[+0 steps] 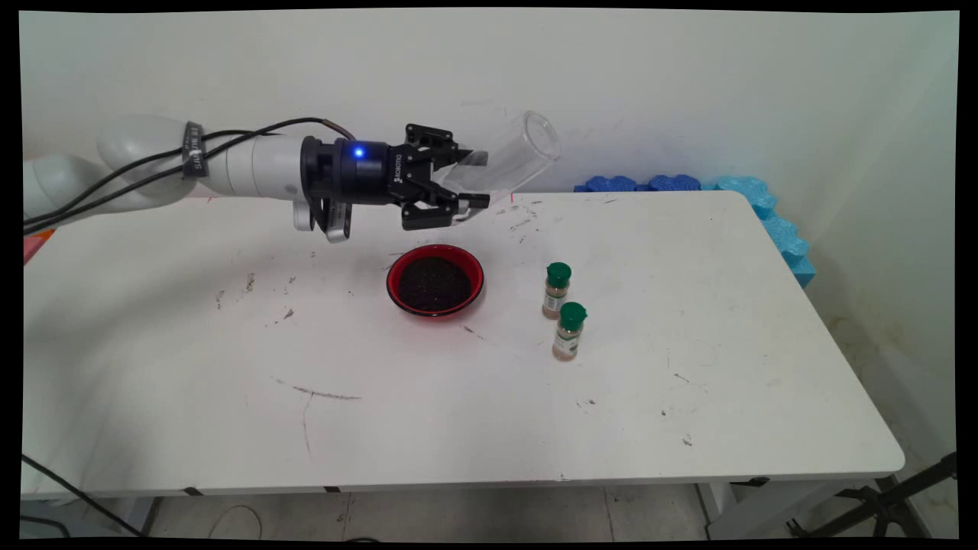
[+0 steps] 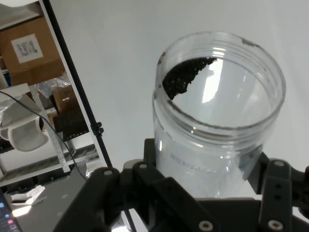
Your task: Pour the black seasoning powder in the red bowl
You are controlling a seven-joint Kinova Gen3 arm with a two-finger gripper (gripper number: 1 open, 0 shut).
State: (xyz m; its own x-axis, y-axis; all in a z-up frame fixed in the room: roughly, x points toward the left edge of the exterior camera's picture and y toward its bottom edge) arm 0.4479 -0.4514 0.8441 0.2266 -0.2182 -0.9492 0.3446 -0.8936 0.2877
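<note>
White tabletop (image 1: 191, 382), scuffed and marked, against a plain pale wall: the black gripper (image 1: 467, 180) hangs level above the far side, jaws clamped on a clear plastic jar (image 1: 510, 159) tilted mouth-up to the right, a dark clump clinging inside its rim. Below sits a red bowl (image 1: 435, 280) of dark grounds; two green-capped spice bottles (image 1: 562, 311) stand close together right of it. Blue foam blocks (image 1: 752, 206) line the far right edge.
</note>
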